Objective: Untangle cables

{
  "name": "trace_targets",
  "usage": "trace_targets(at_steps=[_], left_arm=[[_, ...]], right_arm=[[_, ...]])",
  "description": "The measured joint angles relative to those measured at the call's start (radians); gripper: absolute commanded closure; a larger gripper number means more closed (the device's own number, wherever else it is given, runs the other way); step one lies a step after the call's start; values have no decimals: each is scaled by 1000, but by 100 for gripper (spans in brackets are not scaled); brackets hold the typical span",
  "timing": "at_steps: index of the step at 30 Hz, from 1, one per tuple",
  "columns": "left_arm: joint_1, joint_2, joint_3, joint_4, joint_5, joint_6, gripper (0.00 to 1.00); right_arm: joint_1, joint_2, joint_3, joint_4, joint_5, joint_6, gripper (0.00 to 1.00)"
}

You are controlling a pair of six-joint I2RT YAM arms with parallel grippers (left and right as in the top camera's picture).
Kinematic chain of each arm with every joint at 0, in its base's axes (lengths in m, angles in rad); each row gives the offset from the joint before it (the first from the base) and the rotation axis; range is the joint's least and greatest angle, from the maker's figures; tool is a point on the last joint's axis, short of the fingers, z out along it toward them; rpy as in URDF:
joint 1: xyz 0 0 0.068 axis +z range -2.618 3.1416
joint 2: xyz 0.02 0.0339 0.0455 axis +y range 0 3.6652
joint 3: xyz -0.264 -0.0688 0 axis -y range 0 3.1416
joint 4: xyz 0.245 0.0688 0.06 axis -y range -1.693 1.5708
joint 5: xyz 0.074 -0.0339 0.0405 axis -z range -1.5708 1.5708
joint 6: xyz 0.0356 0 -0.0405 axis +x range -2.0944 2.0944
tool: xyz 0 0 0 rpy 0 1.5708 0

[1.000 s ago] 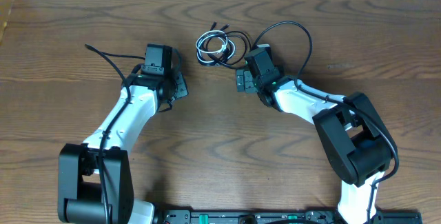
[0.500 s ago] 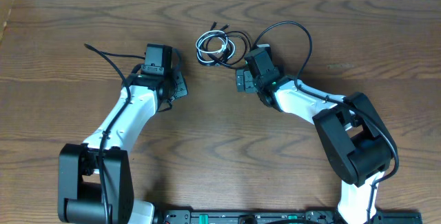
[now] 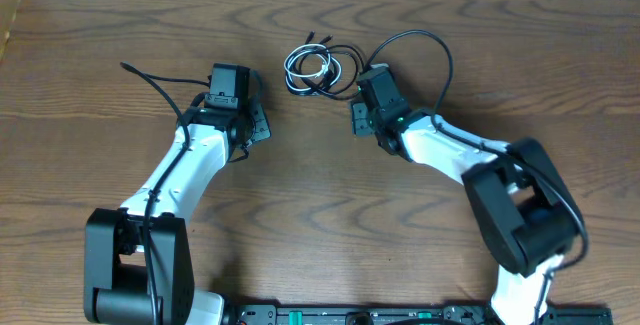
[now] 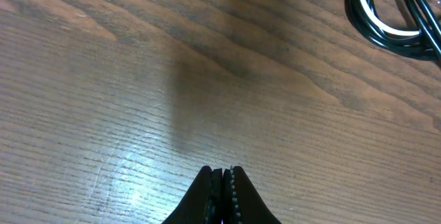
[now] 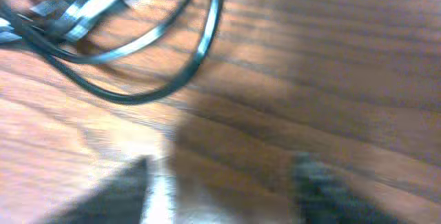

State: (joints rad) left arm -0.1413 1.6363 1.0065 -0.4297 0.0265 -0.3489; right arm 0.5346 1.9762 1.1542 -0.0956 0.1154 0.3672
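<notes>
On the wooden table [image 3: 330,225] we see the left claw [image 4: 224,177] shut on nothing and the right claw [image 5: 224,182], blurred, jaws apart and empty, just beside the cables [image 3: 318,68], a light, limp black-and-white tangle at far centre, which we judge best pinched at a loose loop.

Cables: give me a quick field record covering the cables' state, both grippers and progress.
cables: black plus one white, tangled in one bunch on the table
left gripper: shut, empty, clear of the bunch
right gripper: open, empty, close to the bunch but not touching; wrist view blurred
progress: not yet untangled
</notes>
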Motion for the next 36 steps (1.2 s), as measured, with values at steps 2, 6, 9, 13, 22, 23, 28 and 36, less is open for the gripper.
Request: trace_targets(at_steps=[2, 6, 9, 13, 22, 23, 28, 36], left_arm=[[0, 0, 0, 0, -1, 0, 92], [0, 0, 0, 1, -3, 0, 92], [0, 0, 0, 1, -3, -7, 92], [0, 0, 0, 3, -3, -18, 92], [0, 0, 0, 5, -3, -20, 92], [0, 0, 0, 5, -3, -21, 92], [0, 0, 0, 5, -3, -21, 92], [0, 0, 0, 5, -3, -21, 92]], right_arm=[[-1, -55, 0, 2, -11, 8, 73], [-1, -167, 3, 17, -6, 26, 65], [-2, -184, 9, 37, 18, 66, 58], [-6, -124, 9, 134, 39, 124, 55], [-9, 93, 8, 400, 53, 170, 51], [-9, 112, 8, 419, 52, 172, 53], [-9, 201, 8, 519, 56, 175, 57], [-9, 250, 8, 600, 58, 178, 99]])
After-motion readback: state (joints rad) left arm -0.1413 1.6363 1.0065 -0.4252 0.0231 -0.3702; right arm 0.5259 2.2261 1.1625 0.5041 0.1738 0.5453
